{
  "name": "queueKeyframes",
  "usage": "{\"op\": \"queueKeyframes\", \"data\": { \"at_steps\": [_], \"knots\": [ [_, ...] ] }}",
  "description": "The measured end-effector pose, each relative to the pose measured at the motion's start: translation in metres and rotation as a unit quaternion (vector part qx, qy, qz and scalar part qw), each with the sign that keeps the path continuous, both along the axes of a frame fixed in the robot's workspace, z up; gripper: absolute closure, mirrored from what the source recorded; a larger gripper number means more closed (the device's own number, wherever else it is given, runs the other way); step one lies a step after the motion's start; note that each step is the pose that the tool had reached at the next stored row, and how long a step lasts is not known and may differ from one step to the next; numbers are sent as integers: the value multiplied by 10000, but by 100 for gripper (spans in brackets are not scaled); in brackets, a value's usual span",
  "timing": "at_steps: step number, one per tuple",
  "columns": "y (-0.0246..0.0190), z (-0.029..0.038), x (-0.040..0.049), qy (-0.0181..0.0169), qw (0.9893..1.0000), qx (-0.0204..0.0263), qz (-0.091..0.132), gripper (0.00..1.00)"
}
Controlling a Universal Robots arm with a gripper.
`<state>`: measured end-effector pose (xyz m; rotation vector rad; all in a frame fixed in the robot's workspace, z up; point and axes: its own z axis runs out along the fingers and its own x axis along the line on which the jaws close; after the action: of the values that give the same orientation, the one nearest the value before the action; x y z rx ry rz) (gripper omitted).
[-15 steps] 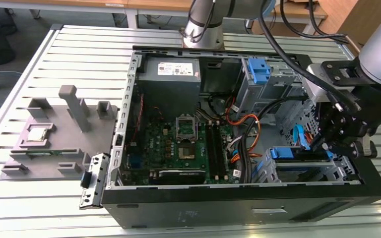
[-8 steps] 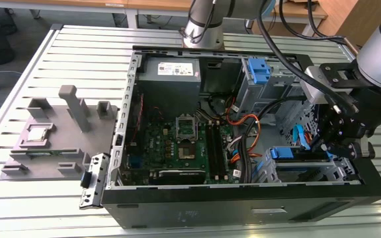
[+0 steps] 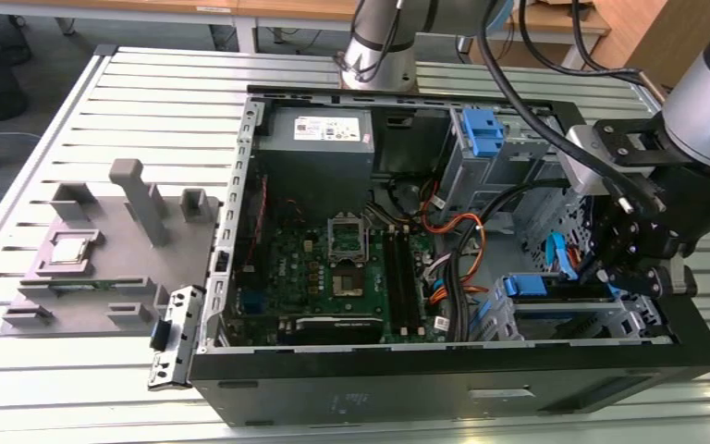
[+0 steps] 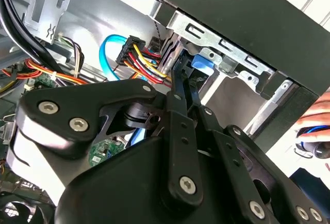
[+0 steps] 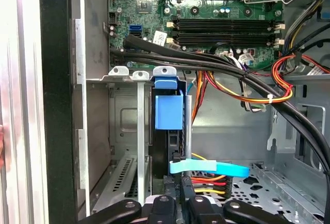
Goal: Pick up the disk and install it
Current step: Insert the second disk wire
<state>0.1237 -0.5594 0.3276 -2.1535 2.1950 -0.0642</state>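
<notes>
1. The gripper [image 3: 638,277] hangs inside the open computer case [image 3: 454,379], at the drive cage [image 3: 577,319] on the exterior view's right; whether its fingers are parted or clamped I cannot tell.
2. The disk [image 5: 168,131] stands on edge in a slot of that cage, its blue carrier frame [image 5: 168,111] just ahead of the gripper's linkage in the first wrist view.
3. A light-blue data cable [image 5: 209,168] and red-yellow power wires [image 5: 211,180] sit close against its rear end.
4. Judged: the disk is stiff, fairly heavy and shock-sensitive; hold it by the carrier's sides, not the label face.
5. Beyond lies the motherboard [image 3: 336,273].
</notes>
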Motion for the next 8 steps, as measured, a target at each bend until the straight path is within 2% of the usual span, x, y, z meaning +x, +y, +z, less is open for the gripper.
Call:
{"op": "queueKeyframes", "data": {
  "at_steps": [5, 6, 8],
  "knots": [
    [0, -6, -1, 0, 10000, 6, -1, 82],
    [0, -3, -1, 0, 10000, 2, -1, 76],
    [0, -1, -1, 0, 10000, 0, 0, 76]
  ]
}}
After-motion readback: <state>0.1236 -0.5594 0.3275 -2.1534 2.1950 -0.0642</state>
